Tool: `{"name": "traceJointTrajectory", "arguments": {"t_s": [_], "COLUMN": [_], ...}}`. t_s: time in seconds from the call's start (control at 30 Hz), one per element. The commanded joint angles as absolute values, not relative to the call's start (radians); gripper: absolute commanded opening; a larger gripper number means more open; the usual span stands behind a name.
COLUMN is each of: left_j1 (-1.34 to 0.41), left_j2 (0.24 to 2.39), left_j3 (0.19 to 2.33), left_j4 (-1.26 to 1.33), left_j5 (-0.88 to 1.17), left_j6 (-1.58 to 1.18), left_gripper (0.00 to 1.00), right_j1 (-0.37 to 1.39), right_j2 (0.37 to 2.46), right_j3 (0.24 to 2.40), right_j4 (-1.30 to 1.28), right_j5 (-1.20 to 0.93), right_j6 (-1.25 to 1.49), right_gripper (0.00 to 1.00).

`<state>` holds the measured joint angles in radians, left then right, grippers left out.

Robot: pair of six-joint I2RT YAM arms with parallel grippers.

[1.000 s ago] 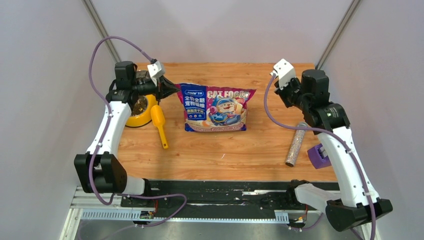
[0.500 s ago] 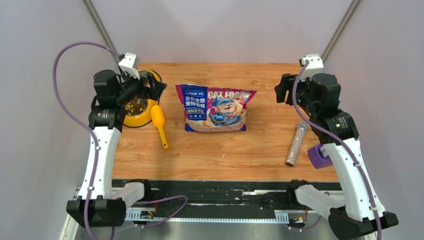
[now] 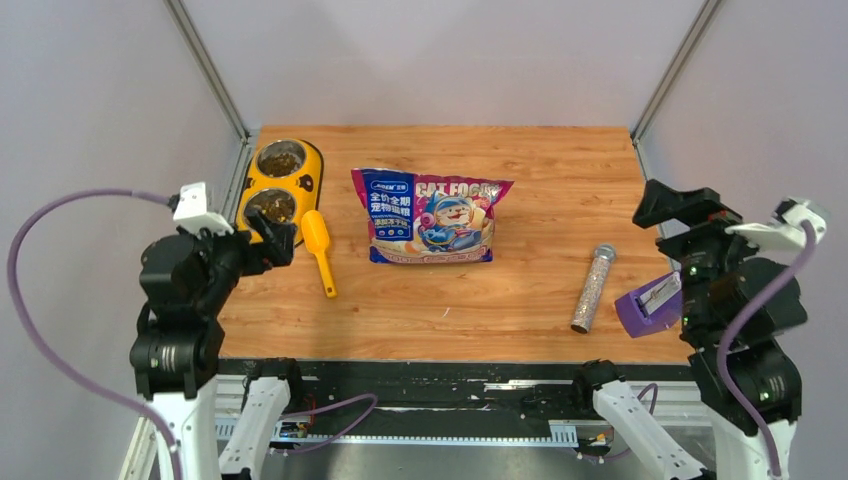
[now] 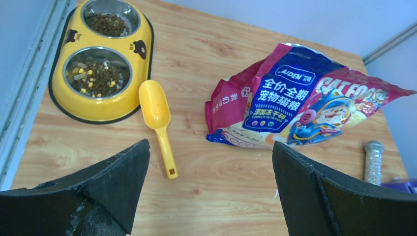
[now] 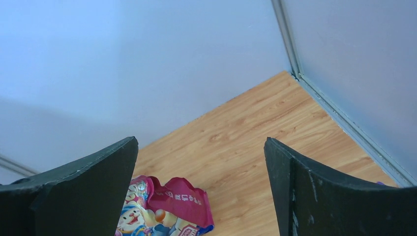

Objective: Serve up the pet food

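Kibble (image 4: 97,77) sits in the yellow feeder's (image 4: 101,112) 2 bowls; the CAT FOOD bag (image 3: 432,215) lies flat nearby. The left gripper (image 3: 272,232) and right gripper (image 3: 690,220) hover spread wide, empty.

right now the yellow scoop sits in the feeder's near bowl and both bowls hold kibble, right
No: the yellow scoop lies on the table beside the yellow feeder, not in a bowl, as the left wrist view shows. Both bowls do hold kibble.
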<state>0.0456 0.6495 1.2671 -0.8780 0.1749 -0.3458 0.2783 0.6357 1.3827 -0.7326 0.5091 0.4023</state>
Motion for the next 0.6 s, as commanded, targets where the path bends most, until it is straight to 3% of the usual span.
{"name": "traceJointTrajectory", "arguments": {"t_s": [0.0,0.2,0.57], "left_j1": [0.035,0.013,0.012], "left_j2": [0.535,0.364,0.327], "left_j3": [1.255,1.199,1.185], "left_j4": [-0.985,-1.045,-1.043], "left_j5": [0.098,0.092,0.146], "left_j6": [-0.452,-0.485,-0.424], "left_gripper": [1.00,1.00,1.00], "right_j1": [0.279,0.279,0.278], "right_j2": [0.586,0.508,0.436], "right_j3": [1.418,1.378,1.336], "right_j4": [-0.805,-0.828,-0.882], "right_j5": [0.589,0.534,0.526], "right_j6": [0.485,0.512,0.510], "right_gripper": [1.00,1.00,1.00]}}
